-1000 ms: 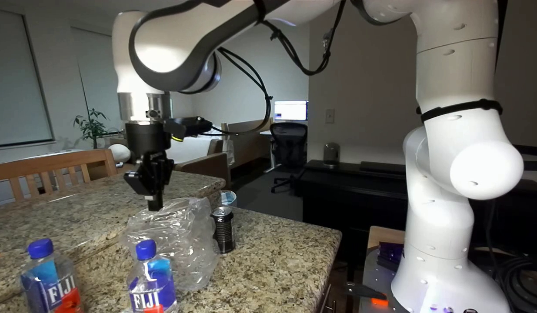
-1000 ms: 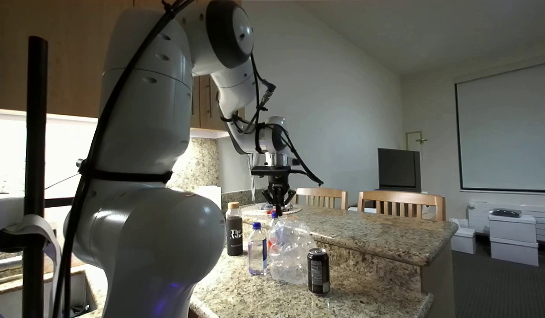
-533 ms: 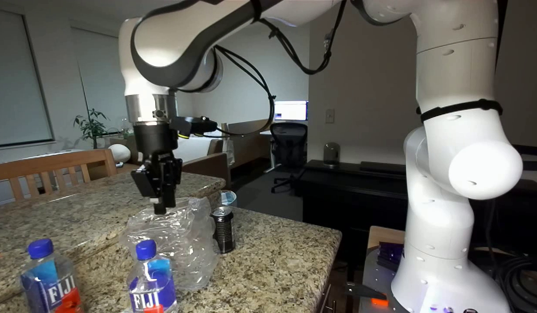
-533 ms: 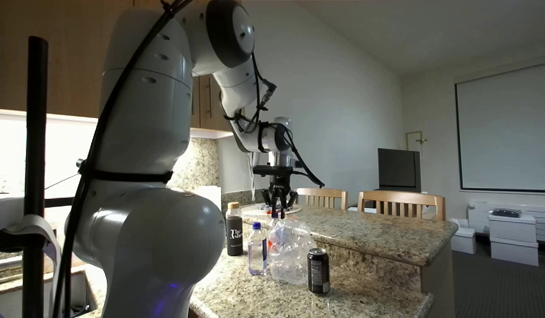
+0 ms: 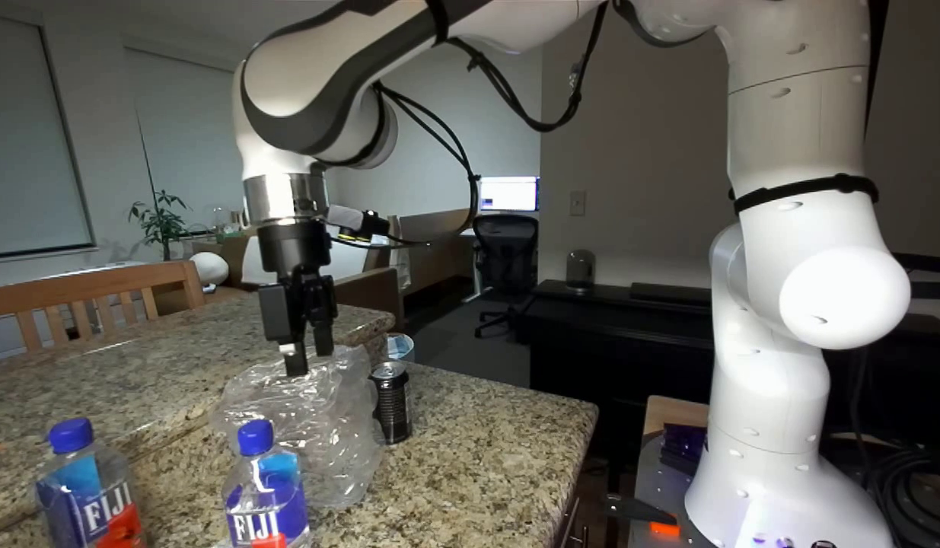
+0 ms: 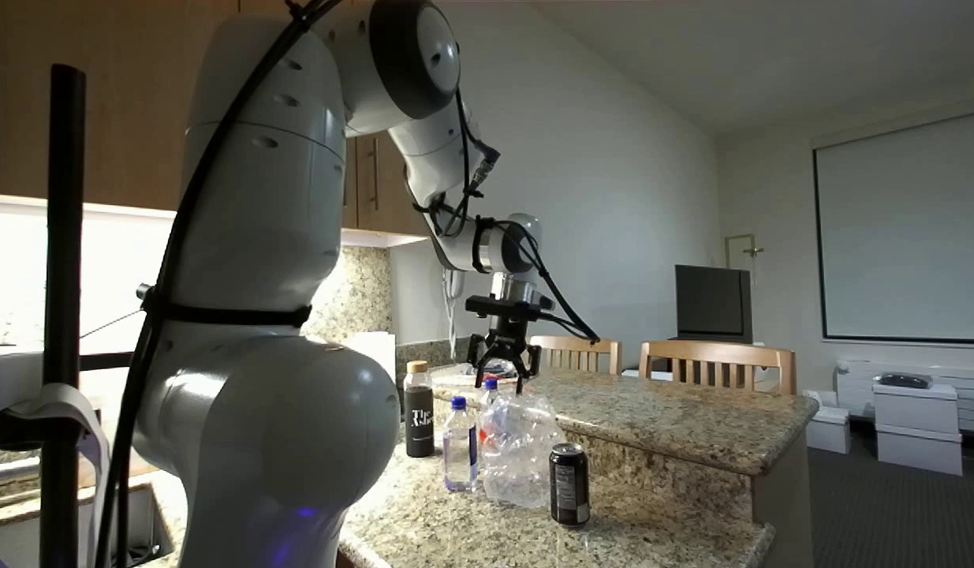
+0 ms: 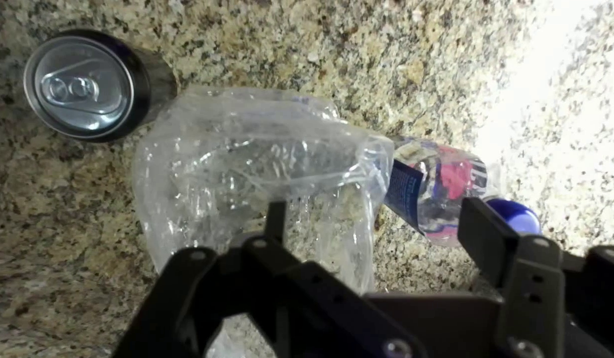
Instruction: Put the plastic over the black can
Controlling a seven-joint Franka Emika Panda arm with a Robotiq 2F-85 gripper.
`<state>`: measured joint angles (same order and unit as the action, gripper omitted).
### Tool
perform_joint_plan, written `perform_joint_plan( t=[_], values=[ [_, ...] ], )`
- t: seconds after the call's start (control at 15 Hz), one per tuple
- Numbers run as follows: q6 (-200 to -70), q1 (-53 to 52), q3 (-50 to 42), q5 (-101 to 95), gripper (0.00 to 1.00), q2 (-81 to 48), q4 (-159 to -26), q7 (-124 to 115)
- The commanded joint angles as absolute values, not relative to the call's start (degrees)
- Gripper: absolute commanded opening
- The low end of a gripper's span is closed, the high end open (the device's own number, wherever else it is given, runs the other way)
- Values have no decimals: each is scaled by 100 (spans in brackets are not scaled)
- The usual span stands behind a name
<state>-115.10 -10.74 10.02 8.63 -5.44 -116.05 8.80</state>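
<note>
A crumpled clear plastic bag (image 5: 325, 441) stands puffed up on the lower granite counter, beside the black can (image 5: 394, 407). The can is upright and uncovered in both exterior views; the wrist view shows the lid of the can (image 7: 83, 87) at upper left. My gripper (image 6: 499, 386) hangs pointing down at the top of the plastic (image 6: 520, 454). Its jaws are spread wide with nothing held between them. Seen from the wrist, one finger (image 7: 275, 219) overlaps the plastic (image 7: 267, 154), while the opposite one is off its edge, over a bottle. Whether a fingertip touches the plastic, I cannot tell.
Two blue-capped water bottles, one (image 5: 264, 487) close to the plastic and another (image 5: 93, 487) farther off, stand on the counter. A dark bottle (image 6: 419, 418) is behind them. The raised counter ledge (image 6: 652, 410) runs alongside, with chairs (image 6: 715, 363) beyond it.
My gripper has opened from shut to wide. In an exterior view it has shifted right, towards the can's side, and tilted slightly. Plastic, can and bottles have stayed in place.
</note>
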Motion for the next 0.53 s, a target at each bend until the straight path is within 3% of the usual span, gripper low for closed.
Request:
perform_joint_plan(
  t=[0.0, 0.4, 0.47],
  values=[
    [-11618, -1024, 1045, 998, 100, -497, -11789, 1218],
    [-11604, -1067, 1174, 1109, 98, -629, -11817, 1396],
    [-11594, -1068, 1198, 1149, 74, -639, -11814, 1408]
  ],
)
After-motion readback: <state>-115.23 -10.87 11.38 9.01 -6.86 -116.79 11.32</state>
